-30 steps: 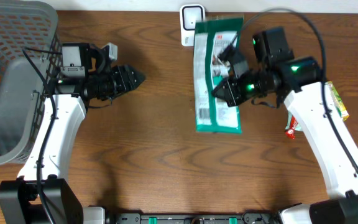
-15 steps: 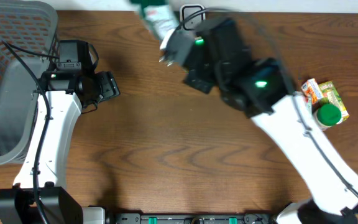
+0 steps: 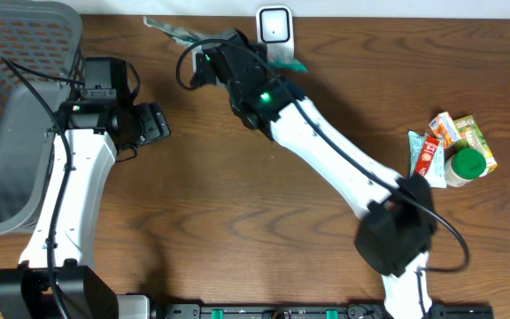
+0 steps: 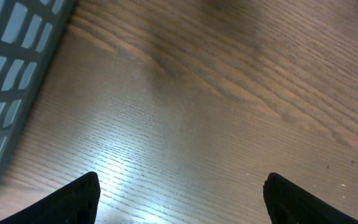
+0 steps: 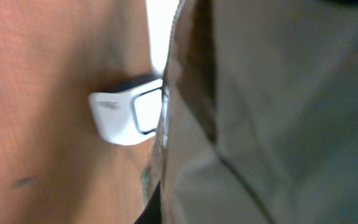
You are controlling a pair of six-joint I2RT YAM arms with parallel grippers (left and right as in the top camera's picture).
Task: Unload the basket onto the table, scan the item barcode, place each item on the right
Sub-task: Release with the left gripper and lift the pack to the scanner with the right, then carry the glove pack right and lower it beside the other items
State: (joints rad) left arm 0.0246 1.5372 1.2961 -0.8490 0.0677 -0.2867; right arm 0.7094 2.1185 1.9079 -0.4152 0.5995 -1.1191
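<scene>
The green pouch [image 5: 272, 112] looks like a thin, floppy foil packet, light and probably slick, so it will likely sag and twist unless pinched near an edge seam. It hangs close against the white scanner [image 3: 274, 24], mostly to its left, and fills about half of the right wrist view. The right gripper [image 3: 204, 44] is clamped tight on it. Well left of the scanner, beside the basket [image 3: 25, 53], the left gripper [image 4: 179, 205] gapes wide, holding nothing

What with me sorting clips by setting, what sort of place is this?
Probably a mock shop checkout: a white scanner at the far edge of the wooden table, a grey basket on one side, packaged groceries on the other.
</scene>
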